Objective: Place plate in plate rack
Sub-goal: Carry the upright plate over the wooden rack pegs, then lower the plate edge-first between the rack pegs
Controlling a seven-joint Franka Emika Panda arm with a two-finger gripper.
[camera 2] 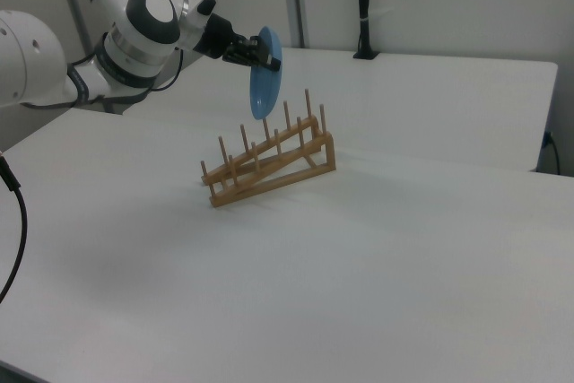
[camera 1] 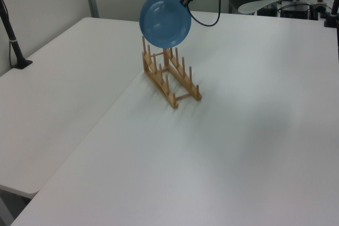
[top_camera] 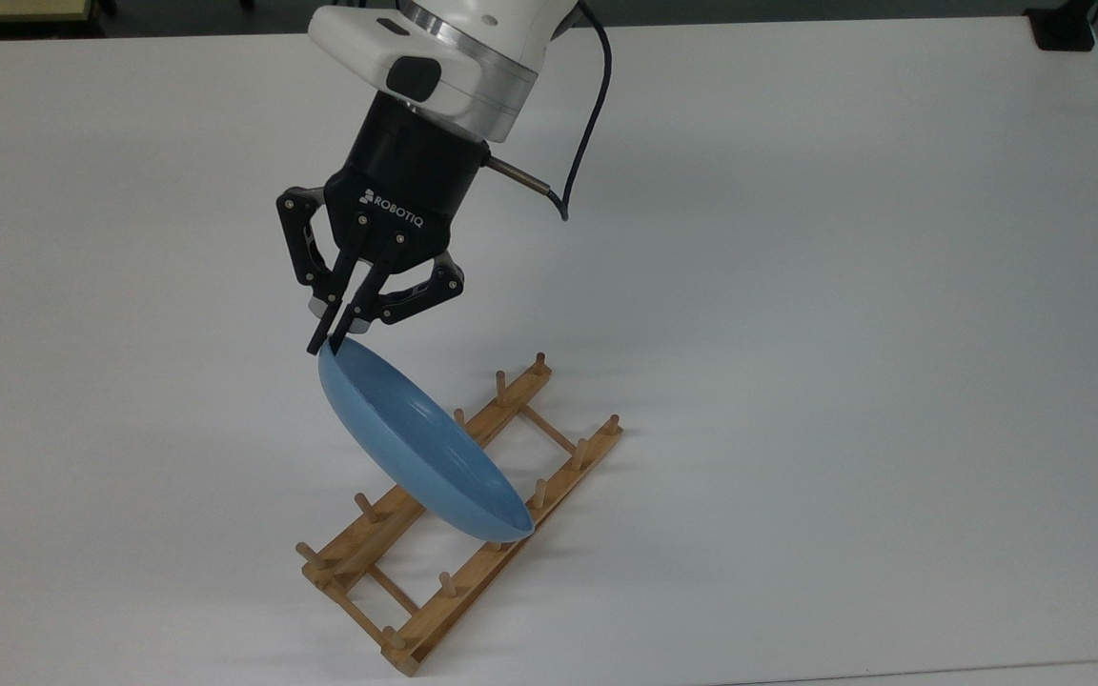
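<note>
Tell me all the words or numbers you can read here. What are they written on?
"ROBOTIQ", in white letters with a small logo before it, on the black body of the hand in the top view.
No words or numbers can be seen on the plate, the plate rack or the table.

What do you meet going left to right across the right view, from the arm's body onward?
Robot arm → gripper shut on the plate's rim → plate, held on edge above the rack → plate rack on the white table → black post at the table's back edge.
</note>
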